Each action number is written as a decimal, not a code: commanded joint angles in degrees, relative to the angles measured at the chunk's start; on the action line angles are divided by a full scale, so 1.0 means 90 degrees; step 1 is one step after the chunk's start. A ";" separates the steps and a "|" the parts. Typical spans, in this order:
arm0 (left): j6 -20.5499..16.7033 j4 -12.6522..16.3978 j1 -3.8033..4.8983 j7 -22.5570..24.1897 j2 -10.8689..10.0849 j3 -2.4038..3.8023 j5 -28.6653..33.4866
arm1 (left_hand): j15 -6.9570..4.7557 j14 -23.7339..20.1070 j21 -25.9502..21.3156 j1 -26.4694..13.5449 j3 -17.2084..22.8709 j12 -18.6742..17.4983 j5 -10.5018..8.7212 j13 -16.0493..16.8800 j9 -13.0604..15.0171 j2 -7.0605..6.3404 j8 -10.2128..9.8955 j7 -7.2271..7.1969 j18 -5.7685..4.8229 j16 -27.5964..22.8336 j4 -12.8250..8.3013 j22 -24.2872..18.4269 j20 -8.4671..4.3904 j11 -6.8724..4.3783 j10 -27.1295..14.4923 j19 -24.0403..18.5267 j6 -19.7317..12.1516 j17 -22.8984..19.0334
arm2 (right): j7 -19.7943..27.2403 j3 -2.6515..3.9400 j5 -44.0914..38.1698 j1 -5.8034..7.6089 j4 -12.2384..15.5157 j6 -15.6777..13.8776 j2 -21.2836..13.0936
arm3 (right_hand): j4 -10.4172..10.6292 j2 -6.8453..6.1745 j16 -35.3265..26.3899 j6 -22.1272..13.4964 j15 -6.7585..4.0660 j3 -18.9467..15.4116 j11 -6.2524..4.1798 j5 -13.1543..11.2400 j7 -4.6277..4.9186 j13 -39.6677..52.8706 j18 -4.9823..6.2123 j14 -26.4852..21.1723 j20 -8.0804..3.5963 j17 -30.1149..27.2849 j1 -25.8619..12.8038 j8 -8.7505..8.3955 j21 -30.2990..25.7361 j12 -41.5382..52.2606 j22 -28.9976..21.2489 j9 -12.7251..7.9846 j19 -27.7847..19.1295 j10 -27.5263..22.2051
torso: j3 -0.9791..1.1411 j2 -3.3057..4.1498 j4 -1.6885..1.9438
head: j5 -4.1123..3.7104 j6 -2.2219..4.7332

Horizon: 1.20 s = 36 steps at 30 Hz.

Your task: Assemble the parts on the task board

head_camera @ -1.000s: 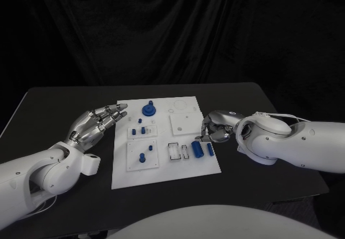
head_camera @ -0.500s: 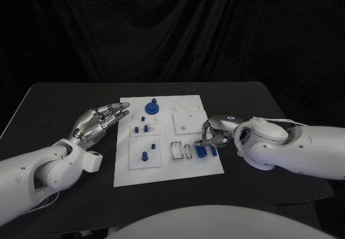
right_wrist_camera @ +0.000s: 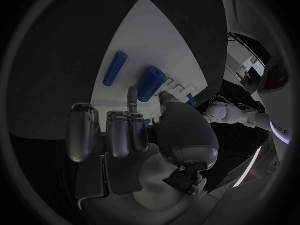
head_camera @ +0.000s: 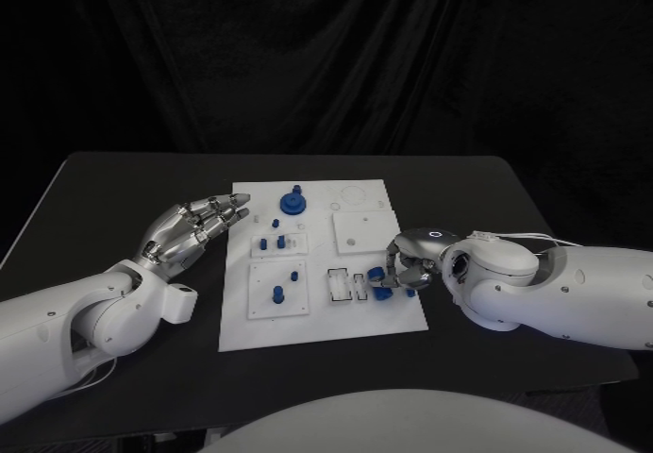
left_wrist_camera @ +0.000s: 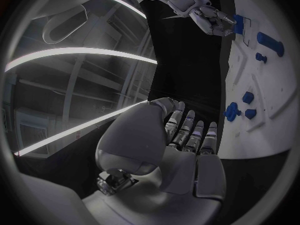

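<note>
White task board point(head_camera: 320, 326) lies in the middle of the black table point(head_camera: 123, 179), slightly left of the frame's centre in the head view. Small blue parts sit on it: a round knobbed part point(head_camera: 292, 202) near its top edge, short pegs point(head_camera: 274, 243) in a square plate below that, and two more pegs point(head_camera: 282, 290) in the plate lower down.

At the right of the frame, the right hand point(head_camera: 404, 264) hangs over the board's lower right area, fingers curled down around a thick blue cylinder point(right_wrist_camera: 150, 84); whether it actually grips it I cannot tell. A slimmer blue cylinder point(right_wrist_camera: 115, 68) lies on the board just beside.

At the left, the left hand point(head_camera: 191, 229) hovers open beside the board's left edge, fingers stretched out and slightly apart, holding nothing.
</note>
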 commanded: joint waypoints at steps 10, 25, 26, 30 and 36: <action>0.0236 -0.0050 -0.0031 0.0835 0.0059 0.0005 0.0014 | 0.0067 0.0064 0.0012 0.0034 0.0044 0.0058 0.0029 0.0013 0.0011 0.0015 0.0019 0.0176 -0.0007 0.0078 -0.0006 0.0004 0.0087 0.0083 0.0010 -0.0001 0.0060 0.0012 | -0.0395 0.0002 -0.0391 -0.0091 -0.0207 0.0587 0.0165 | -0.0049 -0.0008 -0.0076 0.0109 -0.0081 0.0066 -0.0086 0.0288 -0.0072 0.1675 -0.0040 0.0529 -0.0071 0.0963 0.0076 0.0012 -0.0097 0.0017 0.1274 0.0113 0.0297 0.0651 | 0.0006 0.0006 -0.0004 | 0.0046 -0.0001; 0.0315 -0.0079 -0.0077 0.0719 0.0077 0.0005 0.0014 | 0.0099 0.0095 0.0015 0.0033 0.0066 0.0089 0.0031 0.0016 0.0012 0.0023 0.0020 0.0186 -0.0012 0.0115 -0.0016 0.0009 0.0114 0.0120 0.0039 0.0006 0.0060 0.0017 | -0.0035 0.0002 -0.0132 -0.0137 -0.0369 0.0333 0.0351 | -0.0449 -0.0068 -0.0164 0.0171 -0.0136 0.0575 -0.0148 0.1869 -0.0139 0.1675 -0.0024 0.0507 -0.0117 0.0824 0.1000 -0.0109 -0.0164 0.0017 0.1251 0.0341 0.0268 0.0651 | 0.0006 0.0008 -0.0005 | 0.0101 -0.0001; 0.0318 -0.0080 -0.0079 0.0712 0.0078 0.0005 0.0014 | 0.0101 0.0097 0.0014 0.0033 0.0068 0.0092 0.0031 0.0016 0.0012 0.0023 0.0020 0.0187 -0.0012 0.0117 -0.0017 0.0006 0.0116 0.0122 0.0042 0.0005 0.0059 0.0017 | 0.0031 0.0002 -0.0110 -0.0138 -0.0370 0.0233 0.0351 | -0.0510 -0.0075 -0.0159 0.0210 -0.0151 0.0647 -0.0165 0.2078 -0.0160 0.1675 -0.0026 0.0510 -0.0129 0.0836 0.1089 -0.0097 -0.0149 0.0017 0.1256 0.0362 0.0273 0.0651 | 0.0005 0.0006 -0.0002 | 0.0102 -0.0001; 0.0330 -0.0086 -0.0093 0.0691 0.0077 0.0005 0.0014 | 0.0108 0.0106 0.0014 0.0032 0.0073 0.0103 0.0031 0.0017 0.0013 0.0024 0.0021 0.0190 -0.0013 0.0129 -0.0019 0.0005 0.0121 0.0130 0.0051 0.0005 0.0061 0.0019 | 0.0331 0.0002 0.0007 -0.0142 -0.0345 -0.0268 0.0344 | -0.0526 -0.0098 -0.0185 0.0541 -0.0243 0.1121 -0.0279 0.3275 -0.0283 0.1675 -0.0051 0.0507 -0.0217 0.0784 0.1124 -0.0037 -0.0044 0.0017 0.1289 0.0527 0.0309 0.0651 | 0.0005 0.0007 -0.0001 | 0.0124 -0.0001; 0.0340 -0.0079 -0.0112 0.0667 0.0067 0.0005 0.0014 | 0.0114 0.0112 0.0012 0.0032 0.0078 0.0112 0.0031 0.0019 0.0013 0.0025 0.0021 0.0192 -0.0015 0.0134 -0.0021 -0.0001 0.0126 0.0139 0.0060 0.0003 0.0062 0.0020 | 0.0823 0.0003 0.0263 -0.0144 -0.0204 -0.1108 0.0295 | -0.0280 -0.0127 -0.0271 0.0839 -0.0303 0.1383 -0.0335 0.3632 -0.0366 0.1675 -0.0062 0.0482 -0.0266 0.0606 0.0805 -0.0039 0.0007 0.0017 0.1304 0.0675 0.0319 0.0651 | 0.0006 0.0009 -0.0004 | 0.0148 -0.0001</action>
